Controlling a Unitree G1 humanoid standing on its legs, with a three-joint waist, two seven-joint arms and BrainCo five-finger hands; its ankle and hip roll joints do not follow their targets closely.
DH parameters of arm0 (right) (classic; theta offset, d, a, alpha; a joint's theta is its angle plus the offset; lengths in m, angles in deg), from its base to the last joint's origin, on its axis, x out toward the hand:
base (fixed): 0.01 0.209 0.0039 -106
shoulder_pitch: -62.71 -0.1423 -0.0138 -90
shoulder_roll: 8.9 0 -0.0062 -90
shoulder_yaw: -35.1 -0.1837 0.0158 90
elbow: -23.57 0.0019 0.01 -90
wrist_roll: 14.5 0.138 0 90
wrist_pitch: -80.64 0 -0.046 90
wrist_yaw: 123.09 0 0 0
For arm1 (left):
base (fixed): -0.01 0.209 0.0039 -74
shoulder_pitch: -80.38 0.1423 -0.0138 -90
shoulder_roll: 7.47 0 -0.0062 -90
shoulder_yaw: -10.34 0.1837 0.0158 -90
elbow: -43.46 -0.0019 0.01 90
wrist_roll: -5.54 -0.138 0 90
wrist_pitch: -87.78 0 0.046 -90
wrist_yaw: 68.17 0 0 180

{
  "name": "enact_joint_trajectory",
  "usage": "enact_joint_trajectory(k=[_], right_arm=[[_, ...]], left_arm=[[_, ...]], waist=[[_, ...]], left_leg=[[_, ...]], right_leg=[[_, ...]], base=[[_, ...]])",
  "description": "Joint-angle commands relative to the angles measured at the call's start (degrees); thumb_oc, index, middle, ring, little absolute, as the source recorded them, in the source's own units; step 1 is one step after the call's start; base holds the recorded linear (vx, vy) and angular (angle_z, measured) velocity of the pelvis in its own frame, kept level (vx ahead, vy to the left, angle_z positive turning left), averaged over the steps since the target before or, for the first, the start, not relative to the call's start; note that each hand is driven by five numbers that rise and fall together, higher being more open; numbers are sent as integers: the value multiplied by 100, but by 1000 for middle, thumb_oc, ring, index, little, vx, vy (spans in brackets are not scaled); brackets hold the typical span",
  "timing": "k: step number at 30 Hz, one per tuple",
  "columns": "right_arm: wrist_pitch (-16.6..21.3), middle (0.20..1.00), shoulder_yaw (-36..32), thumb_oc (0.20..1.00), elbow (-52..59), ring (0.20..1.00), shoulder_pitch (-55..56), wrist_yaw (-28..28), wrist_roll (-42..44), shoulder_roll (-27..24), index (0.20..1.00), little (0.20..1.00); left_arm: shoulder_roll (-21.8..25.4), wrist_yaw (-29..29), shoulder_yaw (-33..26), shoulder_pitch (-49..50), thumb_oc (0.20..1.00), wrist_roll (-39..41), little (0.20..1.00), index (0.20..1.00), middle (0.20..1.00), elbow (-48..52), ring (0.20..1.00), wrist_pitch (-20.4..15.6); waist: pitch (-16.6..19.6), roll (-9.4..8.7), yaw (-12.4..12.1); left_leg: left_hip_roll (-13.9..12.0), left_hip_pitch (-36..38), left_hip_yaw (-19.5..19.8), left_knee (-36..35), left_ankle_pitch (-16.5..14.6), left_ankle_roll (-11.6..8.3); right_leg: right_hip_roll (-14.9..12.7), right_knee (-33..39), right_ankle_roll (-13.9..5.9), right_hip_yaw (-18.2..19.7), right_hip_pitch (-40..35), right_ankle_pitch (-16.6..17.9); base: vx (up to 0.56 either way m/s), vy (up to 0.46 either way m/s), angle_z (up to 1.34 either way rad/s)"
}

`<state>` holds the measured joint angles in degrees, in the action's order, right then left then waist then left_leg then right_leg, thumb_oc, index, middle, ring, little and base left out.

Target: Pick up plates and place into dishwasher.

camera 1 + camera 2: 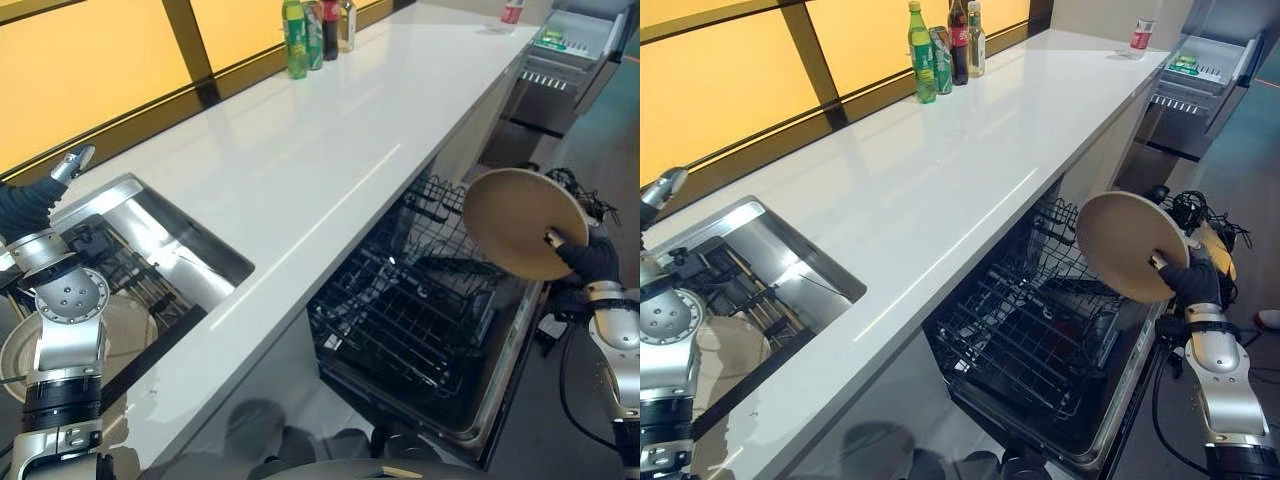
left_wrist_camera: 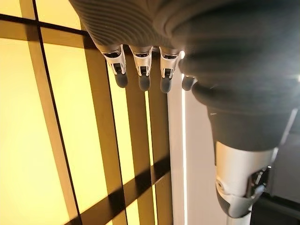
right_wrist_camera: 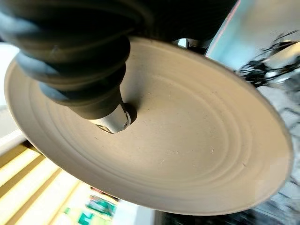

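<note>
Right hand [image 1: 588, 258], right edge of the frame, mid-height: thumb pressed on the near face of a tan plate [image 1: 522, 220], the fingers evidently wrapped behind its lower rim; the plate is pinched and carried tilted almost on edge. In the right wrist view the thumb tip bears on the plate's ridged face.

Plate, position: in the air above the right part of the dishwasher's lower rack [image 1: 400, 310], clear of the tines, not yet lowered.

Dishwasher [image 1: 470, 425]: door down, black wire rack pulled out, centre to lower right of the frame, under the white countertop [image 1: 300, 150].

Left hand [image 2: 140, 70], far left of the frame: fingers straight and relaxed, holding nothing, raised beside the sink [image 1: 215, 250].

Second tan plate [image 1: 20, 360]: lower left corner, lying in the sink, partly hidden by the left arm.

Bottles [image 1: 318, 35]: top centre, on the countertop's far edge.

Step in hand, judged: transfer of the carried plate to the rack. Next move, judged: lower it edge-first between two rows of tines, then loosen the pinch.
</note>
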<state>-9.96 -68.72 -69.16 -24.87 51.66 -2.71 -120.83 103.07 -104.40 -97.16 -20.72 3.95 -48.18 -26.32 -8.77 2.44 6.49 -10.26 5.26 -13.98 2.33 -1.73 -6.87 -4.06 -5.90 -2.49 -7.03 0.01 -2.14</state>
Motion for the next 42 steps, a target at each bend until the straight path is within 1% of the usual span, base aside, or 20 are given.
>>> enact_joint_trajectory(k=[1, 3, 5, 9, 13, 20, 26, 34, 38, 42], right_arm=[[86, 200, -109, 200, 16, 200, -88, 131, -206, -170, 200, 200], [-15, 200, 13, 200, -49, 200, -51, 272, -224, -100, 200, 200], [-40, 200, 212, 200, -145, 200, -23, 408, -274, -26, 200, 200], [28, 200, 585, 200, -404, 200, -51, 545, -588, 52, 200, 200], [-29, 200, 976, 200, -600, 200, -130, 708, -611, 94, 200, 200], [48, 200, 1430, 200, -709, 200, -189, 668, -774, 226, 200, 200], [-173, 200, 1703, 200, -642, 200, -165, 592, -1148, 327, 200, 200], [-411, 200, 1855, 200, -719, 200, 15, 570, -1516, 403, 200, 200], [-511, 200, 1961, 200, -784, 200, 21, 659, -1816, 386, 200, 200], [-653, 200, 2268, 200, -842, 200, 56, 1027, -1969, 464, 200, 200]], left_arm=[[331, -91, -160, 183, 1000, -101, 1000, 1000, 1000, -81, 1000, -195], [308, -103, -192, 214, 1000, -127, 1000, 1000, 1000, -67, 1000, -195], [302, -103, -188, 206, 1000, -133, 1000, 1000, 1000, -58, 1000, -182], [342, -120, -120, 134, 1000, -146, 1000, 1000, 1000, -65, 1000, -108], [404, -75, -36, 61, 1000, -101, 1000, 1000, 1000, -64, 1000, -25], [453, -56, 79, -33, 1000, -79, 1000, 1000, 1000, -34, 1000, 68], [461, -12, 116, -48, 1000, -50, 1000, 1000, 1000, 3, 1000, 131], [463, 13, 88, 14, 1000, -8, 1000, 1000, 1000, 51, 1000, 132], [469, 27, 116, -4, 1000, 19, 1000, 1000, 1000, 69, 1000, 156], [409, 61, 152, -39, 1000, -21, 1000, 1000, 1000, 105, 1000, 200]], waist=[[436, -151, 64], [438, -134, 49], [429, -112, 21], [409, -88, -22], [400, -62, -107], [397, -52, -215], [397, -45, -248], [364, -74, -232], [359, -77, -238], [346, -74, -243]], left_leg=[[-287, -723, 24, 24, 546, -188], [-248, -700, 25, -27, 559, -183], [-204, -694, 45, -60, 568, -182], [-168, -699, 78, -108, 593, -180], [-139, -712, 110, -133, 609, -183], [-88, -716, 198, -205, 629, -173], [-75, -726, 227, -209, 631, -167], [-72, -712, 243, -220, 629, -155], [-75, -713, 250, -224, 633, -155], [-79, -735, 254, -220, 640, -163]], right_leg=[[-311, 6, -295, 126, -388, -383], [-334, 30, -314, 112, -386, -369], [-361, 47, -328, 80, -379, -355], [-394, 65, -348, 12, -382, -341], [-428, 81, -361, -70, -412, -346], [-446, 113, -378, -170, -460, -345], [-443, 103, -376, -192, -469, -362], [-406, 111, -369, -153, -486, -369], [-394, 113, -366, -153, -485, -371], [-400, 118, -359, -160, -478, -381]], base=[[12, 42, 4], [8, 15, 2], [11, 27, 5], [11, 15, 10], [16, 8, 10], [10, -3, 13], [8, 2, 7], [0, 2, 2], [0, 0, 0], [0, 0, 0]])
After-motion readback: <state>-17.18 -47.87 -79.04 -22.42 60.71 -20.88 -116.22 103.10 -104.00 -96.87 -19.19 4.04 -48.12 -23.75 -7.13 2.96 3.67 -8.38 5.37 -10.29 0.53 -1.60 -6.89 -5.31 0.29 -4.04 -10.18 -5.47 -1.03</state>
